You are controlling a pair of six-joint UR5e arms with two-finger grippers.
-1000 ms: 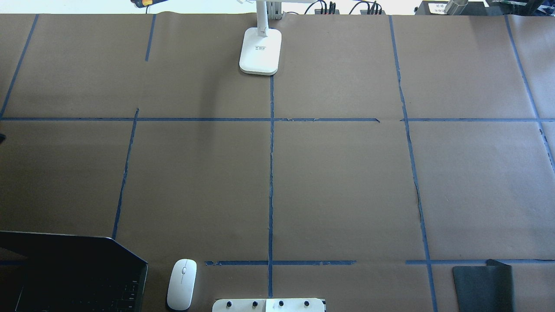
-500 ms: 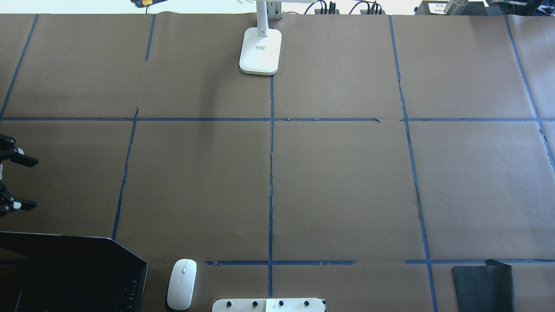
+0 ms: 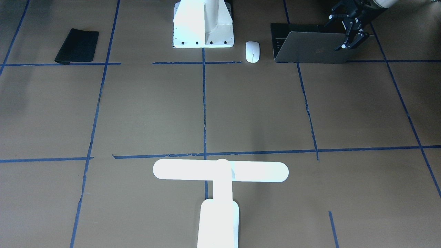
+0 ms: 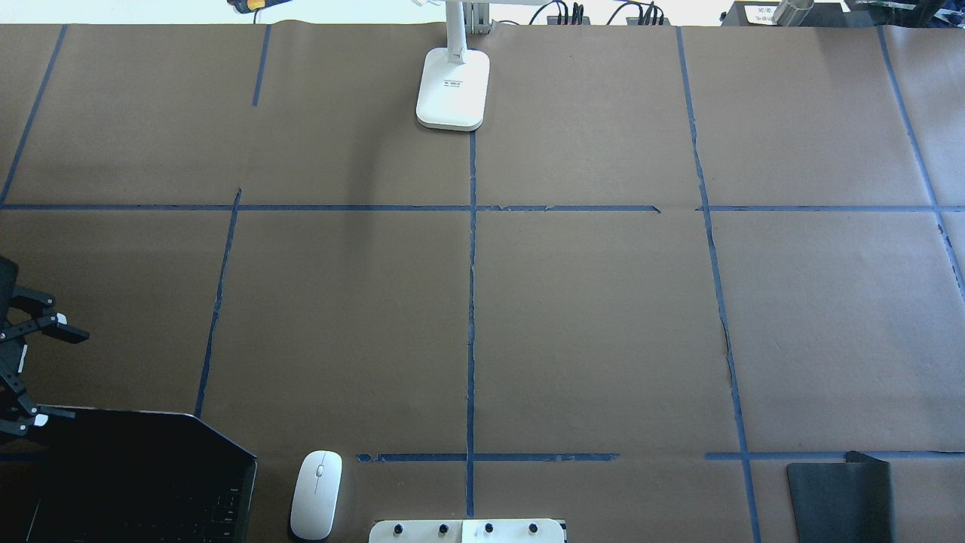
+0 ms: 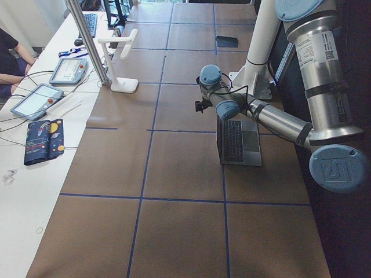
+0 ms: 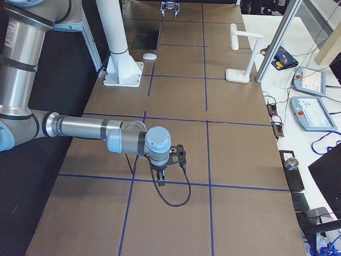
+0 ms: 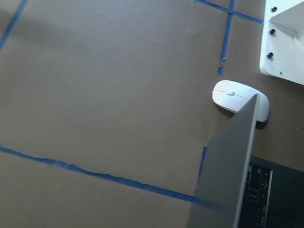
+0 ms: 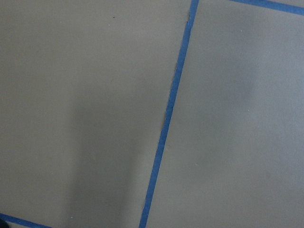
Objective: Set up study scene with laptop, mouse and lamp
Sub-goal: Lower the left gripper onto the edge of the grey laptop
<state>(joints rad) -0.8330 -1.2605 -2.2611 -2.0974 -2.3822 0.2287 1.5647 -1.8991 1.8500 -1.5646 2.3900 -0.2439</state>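
Laptop [image 4: 128, 475]: open, at 7 o'clock on desk [image 4: 603, 317].
Mouse [image 4: 317, 494]: just beside laptop, at its 3 o'clock.
Lamp [image 4: 452, 90]: desk's 12 o'clock edge.
Left claw [image 4: 68, 373]: spread wide, empty, at laptop's 11 o'clock.
Right claw [image 6: 162, 178]: opening cannot be told.

My brown-papered table [image 4: 603, 317], gridded with blue tape [image 4: 471, 339], carries the open laptop [image 3: 313, 48] at my near left, the mouse [image 3: 252, 51] just beside it toward my white pedestal [image 3: 203, 24], a black mouse pad [image 3: 77, 45] at my near right, and the lamp [image 4: 452, 89] at the far edge on the centre line.
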